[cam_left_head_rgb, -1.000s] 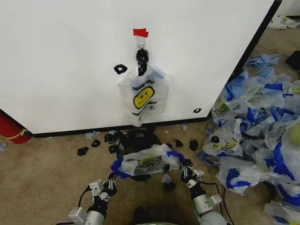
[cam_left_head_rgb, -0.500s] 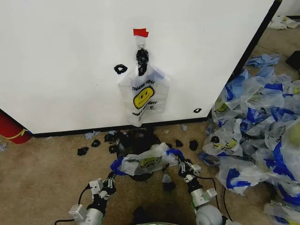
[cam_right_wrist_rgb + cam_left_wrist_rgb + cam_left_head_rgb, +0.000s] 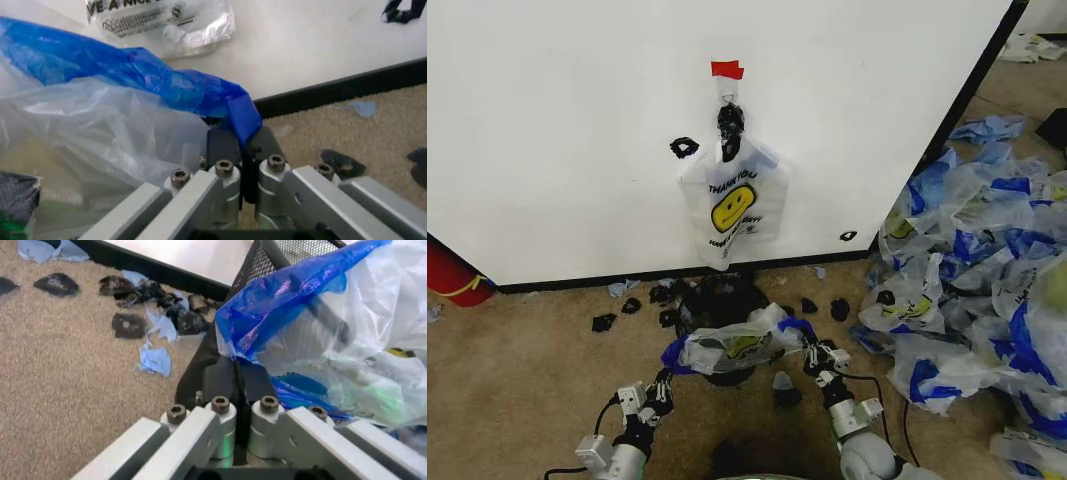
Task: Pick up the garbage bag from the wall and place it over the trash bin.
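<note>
Both pairs of fingers are closed tight, each pinching a blue handle of the garbage bag [image 3: 732, 349]. Left gripper [image 3: 235, 371]: black pads pressed together, blue plastic bunched just above the tips. Right gripper [image 3: 241, 146]: same state, a fold of blue handle caught between the pads.

Bag hangs stretched between the two grippers, left gripper [image 3: 665, 381] at one end and right gripper [image 3: 815, 356] at the other. It sits directly over the trash bin [image 3: 724, 300], a black mesh bin on the carpet close to the base of the wall [image 3: 557, 150]. The bag mouth looks only partly spread; much of the film is crumpled in the middle.

Step in hand, by my reading: fitting the bag over the bin rim. Pick-up is done. Next move likely calls for opening both grippers to let go of the handles. Risk: thin film snagging on the mesh or slipping off one side.

Another bag [image 3: 732, 207] with a smiley print hangs on the wall under a red tape piece [image 3: 726, 69]. A pile of used bags [image 3: 977, 260] lies to the robot's right.
</note>
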